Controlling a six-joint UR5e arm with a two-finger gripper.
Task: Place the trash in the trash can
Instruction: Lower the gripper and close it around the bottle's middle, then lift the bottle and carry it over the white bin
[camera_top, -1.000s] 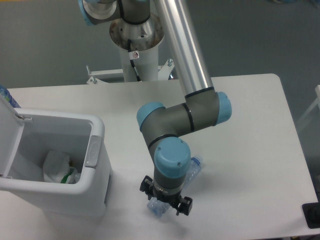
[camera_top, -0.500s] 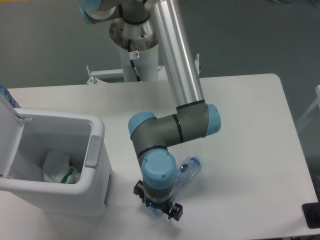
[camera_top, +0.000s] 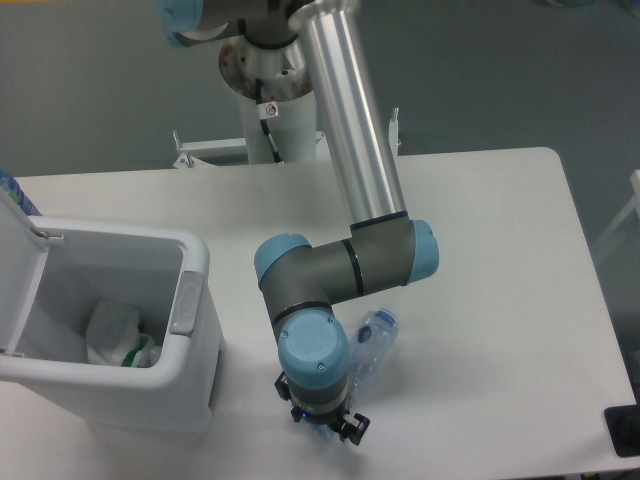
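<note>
Wrapper: 1 of the 2 pieces already lies inside the can, white with green print, on the bottom toward the near wall.
Can: stands at the desk's left edge with its lid swung up on the far left side, so the mouth faces up and can take a drop from above; the grey latch sits on the right rim.
Bottle: clear and crushed, lying on the desk near the front edge, right of the can and apart from it. Its cap end points up and right; its other end runs under the arm's wrist.
Hand: points straight down over the bottle's lower end, close to the desk. The wrist hides much of the fingers, so I cannot tell whether they are apart or clamped on the bottle.
Why this pose: judging by the layout, a vertical approach suits a flat-lying bottle, taking it across its narrow width at 1 end.
Step in hand: probably the grasp of the bottle, the last piece outside the can.
Risk: crushed plastic may flex or slip, and the long free end may swing when raised.
Desk: white.
</note>
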